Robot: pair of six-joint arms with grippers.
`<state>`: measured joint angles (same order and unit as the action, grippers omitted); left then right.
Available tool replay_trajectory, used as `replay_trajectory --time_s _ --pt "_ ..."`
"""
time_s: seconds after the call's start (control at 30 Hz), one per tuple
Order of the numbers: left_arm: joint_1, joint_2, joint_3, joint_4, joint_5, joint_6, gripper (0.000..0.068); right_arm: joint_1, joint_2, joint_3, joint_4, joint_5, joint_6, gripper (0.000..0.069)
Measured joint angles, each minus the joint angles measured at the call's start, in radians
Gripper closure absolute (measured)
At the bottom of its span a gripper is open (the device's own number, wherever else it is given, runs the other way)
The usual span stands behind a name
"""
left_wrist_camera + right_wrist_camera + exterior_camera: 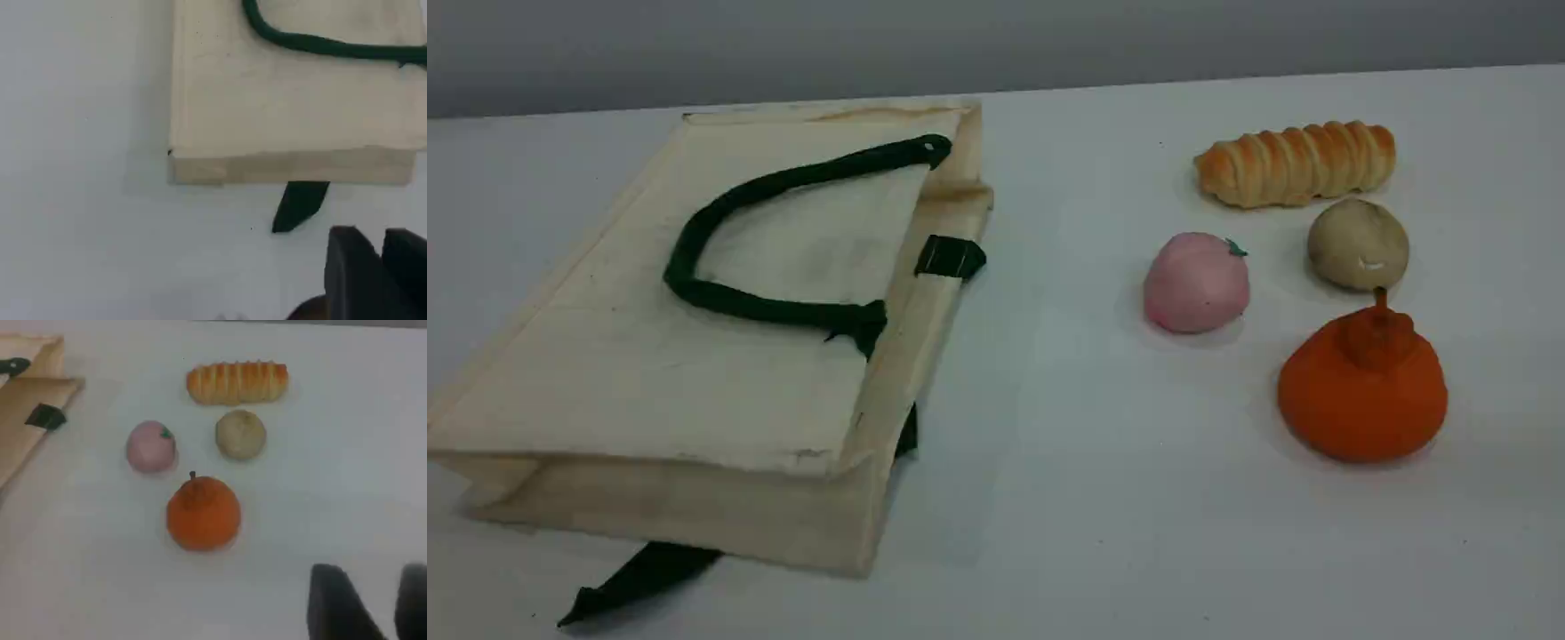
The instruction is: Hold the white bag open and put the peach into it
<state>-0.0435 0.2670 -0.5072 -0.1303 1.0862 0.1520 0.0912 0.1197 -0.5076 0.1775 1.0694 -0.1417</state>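
- The left gripper (375, 267) showed only in its own wrist view, as two dark fingertips at the bottom right edge, with a thin sliver of gap between them.
- Nothing lay between those fingertips, and they hung above bare table (87, 220), touching nothing; they looked nearly closed, though how far they stood apart could not be told for sure.
- The right gripper (377, 603) showed in its wrist view as two dark, blurred fingertips at the bottom right, with a clear stretch of table visible between them.
- It held nothing and touched nothing; all the food items lay well apart from it, further up that view.
- The white bag (694, 338) lay flat on its side on the left half of the table, collapsed and closed, with a dark green handle (720, 298) looped across its upper face.
- A second green strap (640, 578) stuck out from under the bag's near edge; in the left wrist view its end lay just beside the left fingertips, not touching them.
- The peach (1196, 283) sat on the table to the right of the bag, well apart from it, with its small green leaf pointing up and to the right.
- Around the peach sat a bread roll (1296, 164) behind it, a beige potato (1358, 244) to its right, and an orange fruit (1362, 387) with a knobbed top nearer the camera.
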Motion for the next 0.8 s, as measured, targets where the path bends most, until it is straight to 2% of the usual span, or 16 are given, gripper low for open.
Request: replay_trajectory --time_s 0.8 --pt "0.000 0.000 0.000 -0.001 0.000 0.000 0.0536 0.000 0.000 0.000 0.000 0.000 0.001 0.0493"
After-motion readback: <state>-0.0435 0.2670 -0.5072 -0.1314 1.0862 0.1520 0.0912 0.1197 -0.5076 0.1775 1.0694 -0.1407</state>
